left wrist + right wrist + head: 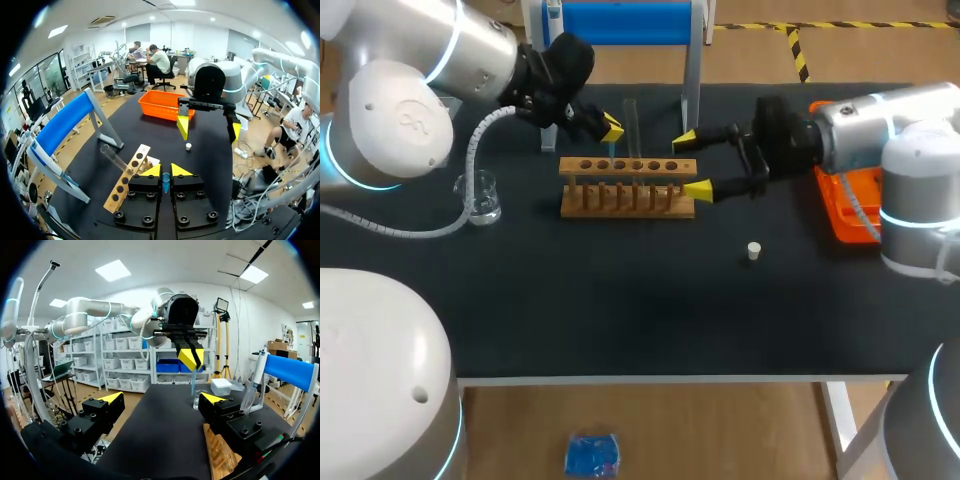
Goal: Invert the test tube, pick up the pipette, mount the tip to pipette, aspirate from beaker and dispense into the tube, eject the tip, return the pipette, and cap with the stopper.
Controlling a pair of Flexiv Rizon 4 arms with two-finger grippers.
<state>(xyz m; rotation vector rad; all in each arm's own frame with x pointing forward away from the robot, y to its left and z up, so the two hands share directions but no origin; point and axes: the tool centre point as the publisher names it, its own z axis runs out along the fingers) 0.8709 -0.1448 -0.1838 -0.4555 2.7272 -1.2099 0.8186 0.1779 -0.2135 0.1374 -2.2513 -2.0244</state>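
**A:** Left arm status?

**B:** Left gripper [608, 127] is above the back left part of the wooden rack [628, 190]. Fingers are closed on the pipette [611, 152] tip, which is thin and bluish. It hangs point-down from the yellow tips, with its lower end over the rack's top board.

**A:** Test tube?

**B:** Test tube [632, 125] is clear and stands upright in a rack hole, just beside the pipette tip on the side toward the right arm. Can't tell if the two touch.

**A:** Right arm?

**B:** Right gripper [691, 165] is at the rack's right end with its fingers spread wide and nothing gripped. One tip is behind the rack's end, the other at its front corner. Can't tell whether either tip touches the wood.

**A:** Anything else on the bench [620, 300]?

**B:** Beaker [482, 198] is clear glass, left of the rack, near it but apart. Stopper [753, 251] is white and lies in front of and to the right of the rack, apart from both grippers. Orange tray [845, 210] is at the right edge, partly under the right arm. Blue stand [620, 22] is at the back, behind the rack.
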